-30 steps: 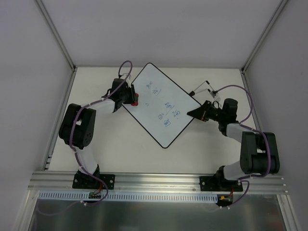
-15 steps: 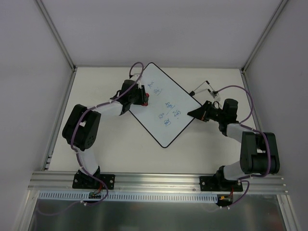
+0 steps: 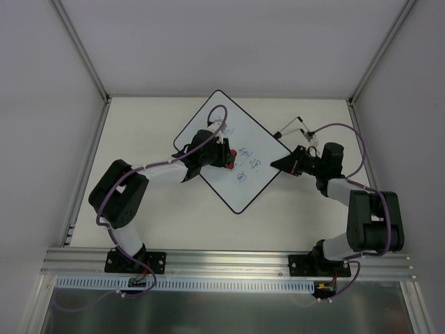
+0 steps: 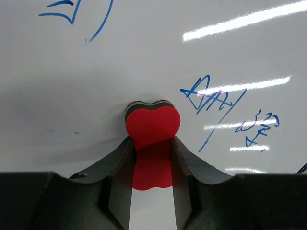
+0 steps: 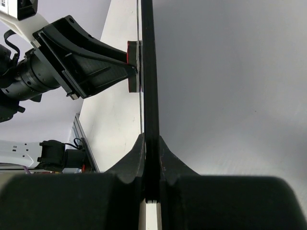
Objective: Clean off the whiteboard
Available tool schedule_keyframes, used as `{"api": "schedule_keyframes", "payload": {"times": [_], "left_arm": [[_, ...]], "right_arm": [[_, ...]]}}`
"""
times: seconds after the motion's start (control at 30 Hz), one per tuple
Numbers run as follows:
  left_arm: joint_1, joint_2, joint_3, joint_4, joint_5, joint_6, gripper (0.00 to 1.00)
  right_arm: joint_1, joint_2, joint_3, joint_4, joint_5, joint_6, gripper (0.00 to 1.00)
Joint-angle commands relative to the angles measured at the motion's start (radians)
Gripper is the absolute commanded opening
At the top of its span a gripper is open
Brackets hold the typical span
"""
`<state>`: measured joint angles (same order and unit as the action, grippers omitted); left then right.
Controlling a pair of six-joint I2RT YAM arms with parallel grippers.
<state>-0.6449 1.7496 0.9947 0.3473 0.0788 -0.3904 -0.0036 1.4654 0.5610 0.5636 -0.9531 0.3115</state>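
Observation:
The whiteboard (image 3: 208,132) lies turned like a diamond on the table, with blue handwriting (image 3: 247,161) on it. My left gripper (image 3: 229,158) is shut on a small red eraser (image 4: 152,125) and presses it flat on the board (image 4: 144,57), beside blue scribbles (image 4: 211,93). My right gripper (image 3: 284,163) is shut on the board's right corner; in the right wrist view the black rim (image 5: 147,72) runs edge-on between its fingers (image 5: 129,163). The eraser also shows in the right wrist view (image 5: 132,67), against the board.
A thin bent object with black tips (image 3: 292,125) lies on the table behind the right gripper. Metal frame posts (image 3: 80,49) and white walls enclose the table on left, right and back. The aluminium rail (image 3: 229,259) with both arm bases runs along the near edge.
My left gripper has slid the eraser rightwards across the board, from its left edge to the middle. The writing on the upper left is still there. The right gripper and board have not moved.

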Motion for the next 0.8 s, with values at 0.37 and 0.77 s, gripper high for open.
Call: {"api": "schedule_keyframes", "payload": {"times": [0.37, 0.77], "left_arm": [[0.221, 0.077, 0.047, -0.114, -0.059, -0.016, 0.0], [0.246, 0.119, 0.168, -0.122, -0.068, -0.024, 0.0]], "right_arm": [[0.044, -0.023, -0.024, 0.01, 0.004, -0.255, 0.0], [0.057, -0.022, -0.016, 0.005, -0.013, -0.262, 0.0]]}}
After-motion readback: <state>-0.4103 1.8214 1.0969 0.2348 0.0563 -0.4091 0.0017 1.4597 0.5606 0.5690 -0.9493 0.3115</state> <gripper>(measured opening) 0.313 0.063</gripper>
